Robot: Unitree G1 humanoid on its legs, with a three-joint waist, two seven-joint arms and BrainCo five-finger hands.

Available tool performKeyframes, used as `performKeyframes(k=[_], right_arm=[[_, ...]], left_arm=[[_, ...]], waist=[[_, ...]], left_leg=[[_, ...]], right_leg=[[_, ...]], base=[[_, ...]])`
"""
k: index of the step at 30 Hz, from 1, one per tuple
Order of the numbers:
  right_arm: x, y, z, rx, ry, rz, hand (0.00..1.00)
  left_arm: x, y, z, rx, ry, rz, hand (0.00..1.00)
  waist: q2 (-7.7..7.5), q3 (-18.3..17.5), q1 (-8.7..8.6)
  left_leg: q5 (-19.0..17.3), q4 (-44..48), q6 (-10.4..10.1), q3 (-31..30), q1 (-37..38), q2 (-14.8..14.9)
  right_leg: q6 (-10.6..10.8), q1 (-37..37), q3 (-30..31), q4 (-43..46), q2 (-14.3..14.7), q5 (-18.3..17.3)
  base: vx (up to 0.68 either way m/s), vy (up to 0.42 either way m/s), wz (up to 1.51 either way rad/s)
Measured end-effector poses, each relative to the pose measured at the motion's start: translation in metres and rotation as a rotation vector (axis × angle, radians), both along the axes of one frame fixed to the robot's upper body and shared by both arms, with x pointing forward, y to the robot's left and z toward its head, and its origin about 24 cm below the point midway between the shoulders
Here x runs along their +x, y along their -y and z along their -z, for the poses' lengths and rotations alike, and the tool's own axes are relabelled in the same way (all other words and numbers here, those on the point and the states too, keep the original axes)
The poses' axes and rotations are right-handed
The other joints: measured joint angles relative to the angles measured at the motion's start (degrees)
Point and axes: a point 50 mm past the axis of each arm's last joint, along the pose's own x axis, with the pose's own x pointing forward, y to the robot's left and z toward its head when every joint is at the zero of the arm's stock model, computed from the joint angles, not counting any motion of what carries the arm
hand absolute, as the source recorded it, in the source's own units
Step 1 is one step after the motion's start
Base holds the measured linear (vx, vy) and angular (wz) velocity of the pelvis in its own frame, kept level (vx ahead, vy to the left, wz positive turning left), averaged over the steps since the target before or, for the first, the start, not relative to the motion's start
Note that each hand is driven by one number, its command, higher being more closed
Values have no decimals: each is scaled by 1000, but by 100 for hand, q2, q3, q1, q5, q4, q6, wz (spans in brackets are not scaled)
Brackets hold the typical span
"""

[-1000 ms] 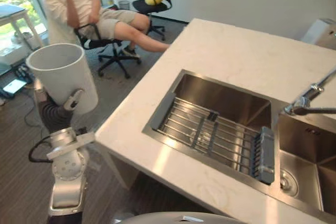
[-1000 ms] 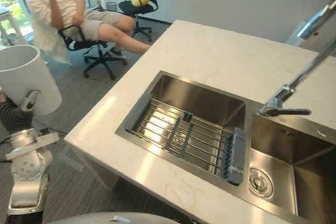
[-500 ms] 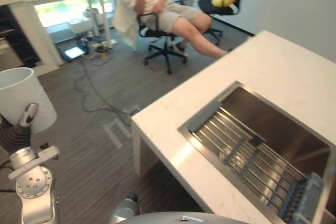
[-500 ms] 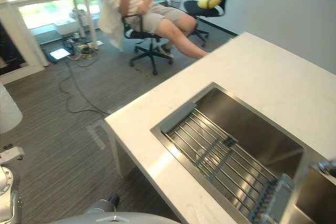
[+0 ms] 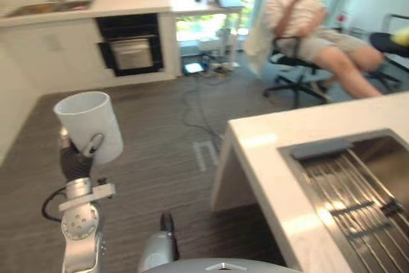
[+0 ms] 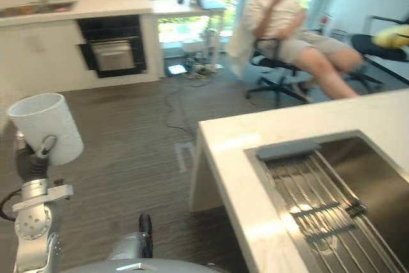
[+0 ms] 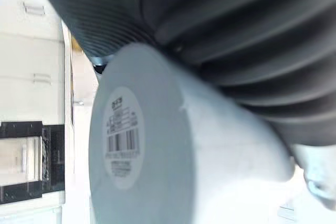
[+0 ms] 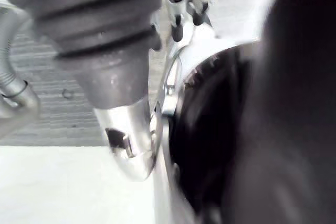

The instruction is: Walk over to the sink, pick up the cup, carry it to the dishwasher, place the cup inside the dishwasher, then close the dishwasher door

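A white cup (image 5: 89, 126) is held upright at the lower left, over the grey floor, with my left hand (image 5: 93, 144) shut on it from below. In the left wrist view the cup's base with its barcode label (image 7: 122, 139) sits right against the hand's dark ribbed cover (image 7: 226, 30). The steel sink (image 5: 291, 164) with a wire rack (image 5: 358, 202) lies in the white counter (image 5: 268, 139) at the lower right. A black-fronted appliance (image 5: 131, 46) sits open under the far counter. My right hand (image 8: 94, 19) shows up close in its wrist view.
A person (image 5: 300, 17) sits in an office chair past the counter's far end. A second chair (image 5: 393, 39) stands at the far right. Cables (image 5: 198, 94) trail over the floor near a desk (image 5: 204, 7). Open floor stretches between me and the far units.
The camera has swung left: the sink and counter slid to the right and the far kitchen units came into view. The cup stays in my left hand.
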Motion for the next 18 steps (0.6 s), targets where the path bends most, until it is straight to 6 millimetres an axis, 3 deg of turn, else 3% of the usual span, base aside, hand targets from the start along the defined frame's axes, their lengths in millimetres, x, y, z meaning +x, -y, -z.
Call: performKeyframes(k=[1,2,3,4,5,6,7,8,9,10,11,12,13,16,18], right_arm=[[8,5,-1,-12,0,-15,0],[15,7,-1,-20,3,-40,0],[17,11,-2,-40,-16,-87,0],[15,21,-4,-63,-18,-99,0],[22,20,-4,-51,-10,-100,0],[23,15,-2,-21,-11,-106,0],[29,8,-1,0,26,-90,0],[30,6,-1,8,35,-86,0],[26,12,-1,-4,15,-103,0],[19,24,-2,-31,-6,-109,0],[19,32,-4,-57,-3,-118,0],[16,46,-7,-95,2,-98,0],[13,46,-6,-107,-11,-107,0],[12,38,-2,-97,-10,-112,0],[17,22,1,-83,21,-140,0]], left_arm=[[1,-2,-3,32,1,21,100],[2,-2,-4,44,0,32,100],[7,-1,-10,62,24,66,100],[10,2,-13,63,40,96,100],[16,1,-13,48,35,119,100],[24,0,-7,18,-5,130,100],[28,-2,-8,4,-8,136,100],[31,-1,-12,9,9,150,100],[32,5,-10,10,-3,184,100],[31,7,-8,10,-12,198,100],[31,9,-8,2,-12,212,100],[33,12,-7,-7,-15,227,100],[35,14,-7,-29,-20,240,100],[39,21,-4,-70,-42,282,100],[44,33,6,-101,-115,337,100]], waist=[[-75,-5,106],[-58,-8,136],[37,-66,211],[279,-121,224],[67,-105,108],[-31,-154,2],[-322,-222,-151],[-392,-158,-193],[-282,-190,-125],[-29,-270,-64],[142,-333,-69],[368,-457,-155],[376,-486,-263],[264,-494,-263],[-25,-435,-274]], left_leg=[[-79,1072,-19,-6,-54,137],[-246,1376,-161,-21,44,300],[-472,1531,-196,-45,410,714],[-474,864,-287,-72,905,910],[-246,155,-920,16,1074,434],[92,-1124,-1037,349,1434,108],[-142,-1162,-851,771,1477,-63],[-143,-593,-618,689,1322,-101],[-134,94,-703,546,1339,123],[4,90,-776,528,1653,312],[413,-148,-757,525,1851,395],[256,-710,-1121,363,1971,192],[261,-1011,-1085,425,1950,-27],[414,-1593,-1181,417,2012,-272],[856,-2395,-1162,358,2221,-486]], right_leg=[[50,-88,16,-152,-271,284],[24,-70,64,-282,-329,440],[45,-95,83,-412,-390,624],[185,-198,133,-274,-340,531],[530,-386,467,14,-483,211],[388,-606,490,147,-183,97],[-147,-679,249,-236,-73,327],[-175,-683,227,-322,-250,563],[-151,-636,10,-436,-483,703],[84,-556,-36,-629,-556,872],[223,-516,-103,-683,-560,934],[380,-541,-121,-753,-661,1034],[405,-477,-134,-1024,-709,1226],[513,-317,-344,-1515,-714,1583],[560,-238,-509,-1671,-736,1774]], base=[[-148,308,35],[-95,332,-9],[-85,318,2],[-90,345,39],[-159,264,78],[-117,183,132],[-115,105,130],[-69,116,117],[-104,208,62],[-92,276,47],[-61,384,59],[-37,424,89],[-38,407,89],[-37,225,47],[-55,128,29]])
